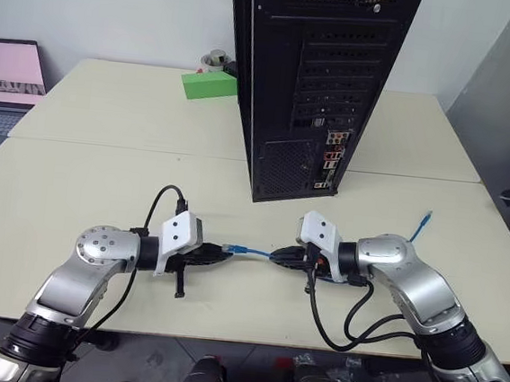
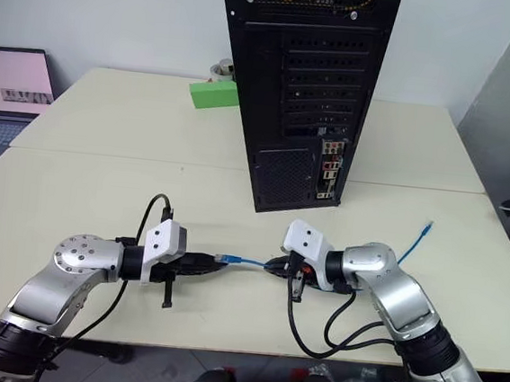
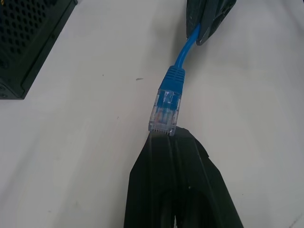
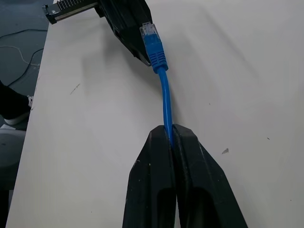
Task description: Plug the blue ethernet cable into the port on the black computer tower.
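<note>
Above the table, before the black computer tower, 2 grippers face each other: right gripper clamps 1 blue ethernet cable; left gripper, closed, meets its plug.

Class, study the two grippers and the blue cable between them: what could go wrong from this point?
1. The left gripper has shut at the very tip of the plug on the blue ethernet cable, apparently without clamping it; the handover may fail.
2. The right gripper pinches only cord, so the plug can swing aside.
</note>
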`<state>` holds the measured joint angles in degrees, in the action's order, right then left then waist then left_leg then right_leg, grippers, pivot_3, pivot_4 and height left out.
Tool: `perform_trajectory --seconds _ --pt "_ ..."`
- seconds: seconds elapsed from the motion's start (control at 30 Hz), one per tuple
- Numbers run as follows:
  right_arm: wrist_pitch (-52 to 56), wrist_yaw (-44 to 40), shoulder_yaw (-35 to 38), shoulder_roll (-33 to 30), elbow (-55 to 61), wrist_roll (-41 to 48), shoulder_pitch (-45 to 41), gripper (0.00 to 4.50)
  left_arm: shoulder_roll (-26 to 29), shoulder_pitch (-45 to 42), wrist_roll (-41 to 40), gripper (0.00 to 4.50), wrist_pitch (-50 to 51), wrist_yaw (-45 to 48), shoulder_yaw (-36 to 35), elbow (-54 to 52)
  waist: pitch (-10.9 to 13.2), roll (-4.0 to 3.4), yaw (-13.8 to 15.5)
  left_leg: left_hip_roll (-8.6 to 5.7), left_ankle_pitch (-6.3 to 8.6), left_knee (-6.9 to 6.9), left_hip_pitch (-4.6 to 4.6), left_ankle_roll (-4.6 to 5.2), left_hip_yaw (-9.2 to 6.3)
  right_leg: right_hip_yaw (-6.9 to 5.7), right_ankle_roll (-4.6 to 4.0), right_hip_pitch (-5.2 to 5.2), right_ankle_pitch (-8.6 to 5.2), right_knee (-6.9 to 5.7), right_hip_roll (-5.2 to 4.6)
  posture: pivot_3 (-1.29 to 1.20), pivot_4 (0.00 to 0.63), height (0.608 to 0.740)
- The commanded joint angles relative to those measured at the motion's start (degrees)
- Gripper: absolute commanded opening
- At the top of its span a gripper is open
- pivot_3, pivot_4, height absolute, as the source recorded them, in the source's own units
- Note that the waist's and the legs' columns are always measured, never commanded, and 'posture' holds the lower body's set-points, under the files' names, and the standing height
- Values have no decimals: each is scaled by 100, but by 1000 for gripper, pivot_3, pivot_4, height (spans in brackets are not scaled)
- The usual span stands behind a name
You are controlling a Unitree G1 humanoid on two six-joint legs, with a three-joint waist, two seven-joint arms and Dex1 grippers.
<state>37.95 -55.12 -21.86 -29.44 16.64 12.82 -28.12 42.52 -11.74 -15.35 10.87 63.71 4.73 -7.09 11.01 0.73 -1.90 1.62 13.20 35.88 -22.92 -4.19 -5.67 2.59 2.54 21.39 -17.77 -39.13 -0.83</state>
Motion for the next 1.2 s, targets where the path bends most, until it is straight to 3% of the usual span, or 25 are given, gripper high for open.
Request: perform_trajectory --seconds 0.03,0.33,0.6,0.97,1.2 --pt "-58 -58 78 -28 87 83 -104 0 117 43 103 467 -96 43 -12 44 0 0 -1 0 0 0 0 0 0 0 0 0 0 0 0 0 150 740" --pt "-105 -90 37 -57 9 47 -109 0 -240 -25 -169 2355 -409 -222 -332 -51 0 0 1 0 0 3 -2 0 -1 0 0 -1 0 0 -1 0 150 740" --pt "-147 -146 -5 -97 -33 25 -86 0 -185 110 -356 2355 -154 -124 -271 -424 0 0 -1 0 0 3 -1 0 -1 0 0 -1 0 0 0 0 150 740" --pt "-220 -311 23 -156 110 123 -72 0 19 199 -28 2355 -474 180 -32 -159 0 0 1 0 0 3 -1 0 -1 -1 0 0 0 -1 0 0 150 740" --pt "-228 -359 21 -175 180 178 -54 0 -135 66 -94 2355 -487 96 -93 -99 0 0 1 0 0 3 -1 0 -1 -1 0 0 0 -1 0 0 150 740"
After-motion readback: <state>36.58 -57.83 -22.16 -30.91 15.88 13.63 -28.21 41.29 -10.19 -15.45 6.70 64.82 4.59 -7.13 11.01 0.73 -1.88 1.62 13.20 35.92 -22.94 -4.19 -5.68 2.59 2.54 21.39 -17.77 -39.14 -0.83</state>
